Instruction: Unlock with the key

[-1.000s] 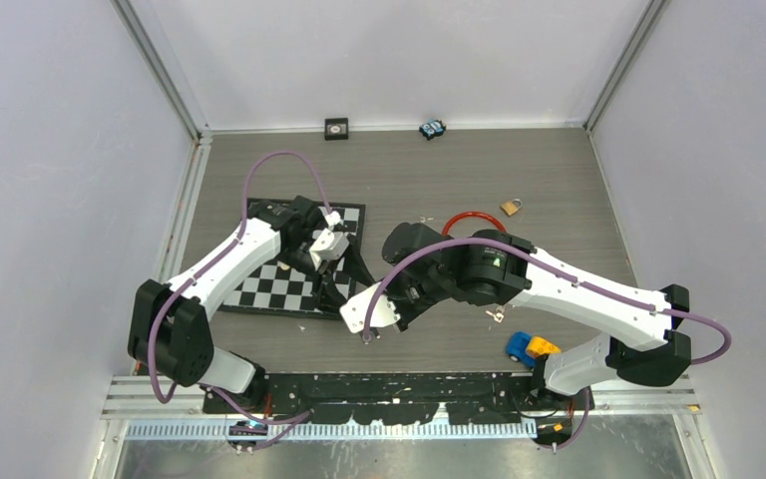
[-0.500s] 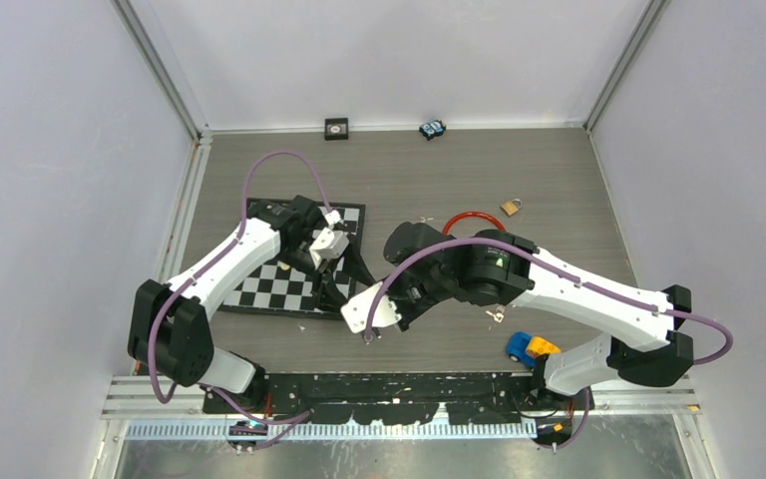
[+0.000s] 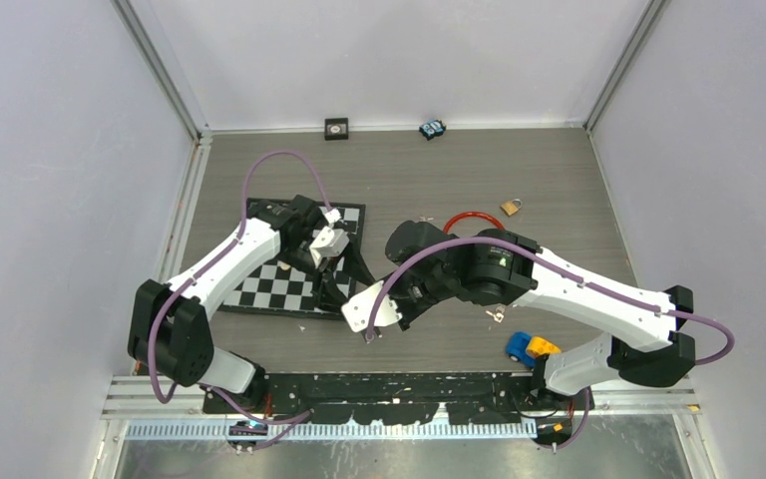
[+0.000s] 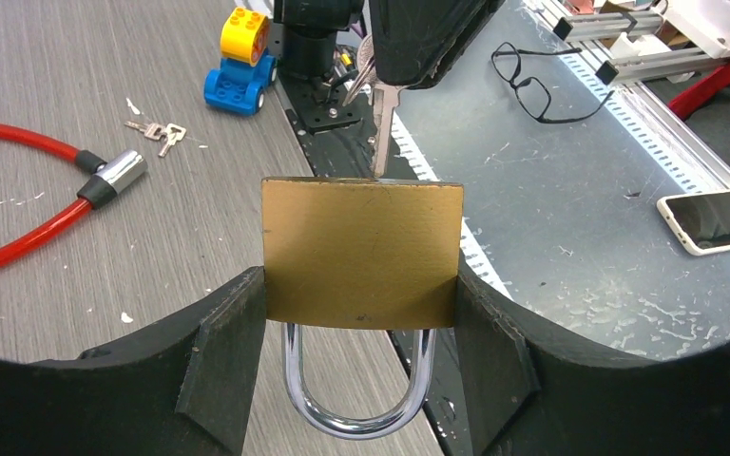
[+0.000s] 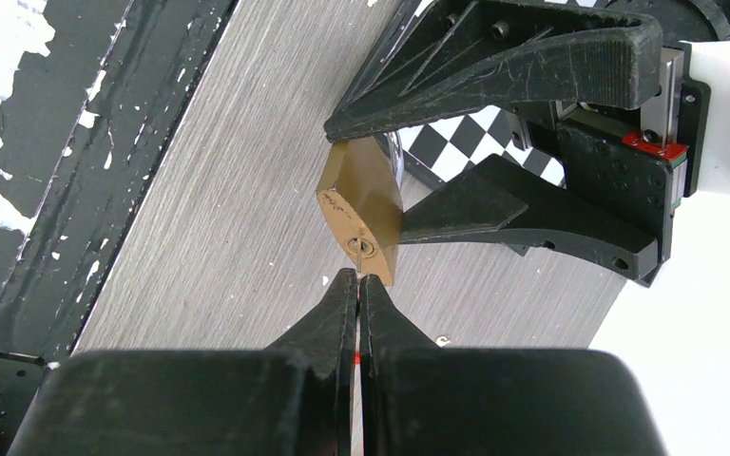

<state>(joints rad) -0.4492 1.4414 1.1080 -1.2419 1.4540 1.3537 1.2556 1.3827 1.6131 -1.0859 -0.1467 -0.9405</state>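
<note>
**benchrat:** so where's the padlock [image 4: 361, 252] sitting relative to each tool?

**yam_fan:** The left tool [image 4: 361, 285] has it clamped by the two side faces of the brass body, one finger per side. The shackle [image 4: 359, 394] points back toward the wrist cam and the keyhole face points away. It's held up off the tabletop [image 3: 439, 170], just off the right edge of the checkerboard [image 3: 289, 284].

**benchrat:** and the key [image 4: 381, 123]?

**yam_fan:** It's pinched in the right tool [image 5: 358, 285], fingers pressed tight together on its head. The blade runs straight at the keyhole face, with the tip right at the brass edge. Most of the blade is still showing, so I can't tell if it's actually in the slot.

**benchrat:** any brand on the lock?

**yam_fan:** nope, can't read any writing on the brass from either wrist cam.

**benchrat:** other stuff around?

**yam_fan:** A red cable lock [image 4: 19, 142], a little bunch of spare keys [image 4: 157, 131] and a blue and yellow toy car [image 4: 242, 62] are all on the tabletop. Glasses [image 4: 532, 85] and a phone [image 4: 722, 218] sit off past the edge.
</note>
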